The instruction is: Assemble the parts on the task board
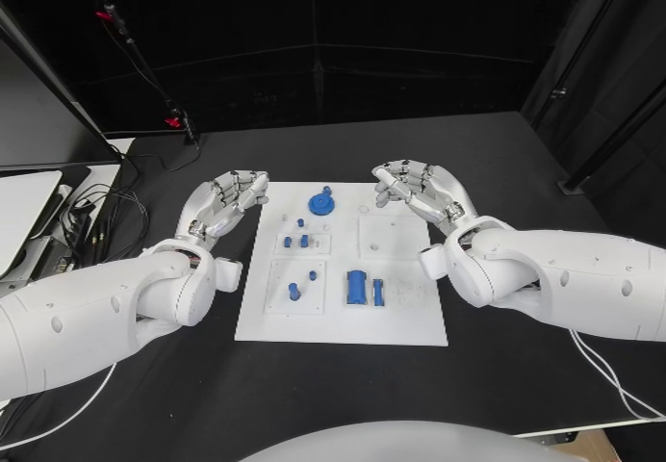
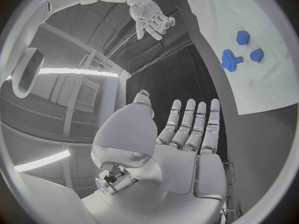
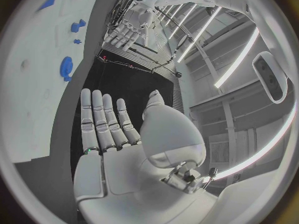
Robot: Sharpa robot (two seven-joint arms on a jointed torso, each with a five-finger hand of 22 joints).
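A robotics lab or test cell is indicated. A black table (image 1: 499, 154) is enclosed by dark curtain walls (image 1: 347, 58), with cables (image 1: 97, 207) trailed off its left side beside what appears to be a monitor edge (image 1: 28, 207). A white task board (image 1: 402, 327) is laid squarely at the centre. Long ceiling strip lights (image 3: 239, 59) and bare structural panels are seen in the wrist views.

A black desk (image 1: 486, 159) stands before a dark curtain wall (image 1: 347, 58). Beyond the desk's far left corner, black cables (image 1: 104, 207) trail beside a pale panel (image 1: 25, 207). Above that corner a dark stand (image 1: 146, 67) carries small red knobs. Overhead, long bright light strips (image 3: 239, 47) cross a pale ceiling.
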